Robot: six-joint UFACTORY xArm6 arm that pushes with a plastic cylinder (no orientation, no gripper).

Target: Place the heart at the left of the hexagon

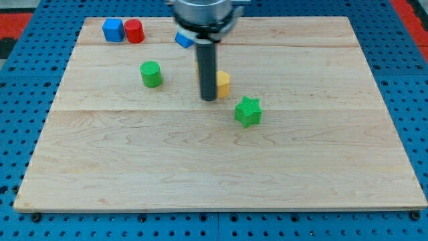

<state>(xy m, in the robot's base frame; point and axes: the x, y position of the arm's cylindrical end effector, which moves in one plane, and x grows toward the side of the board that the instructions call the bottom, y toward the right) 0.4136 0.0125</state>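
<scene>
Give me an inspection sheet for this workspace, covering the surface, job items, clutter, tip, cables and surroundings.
Surface: pale wooden board, flat.
Job's things: yellow block, shape unclear, half hidden behind the rod; second yellow block, shape unclear, mostly hidden behind the rod.
Clutter: red cylinder at the view's top left; blue block touching it; green cylinder; green star-shaped block; blue block partly hidden by the arm.
Grippers: none; my tip beside the half-hidden yellow block, on its left in view.
Cables: nothing seen.
Surroundings: blue perforated base.
</scene>
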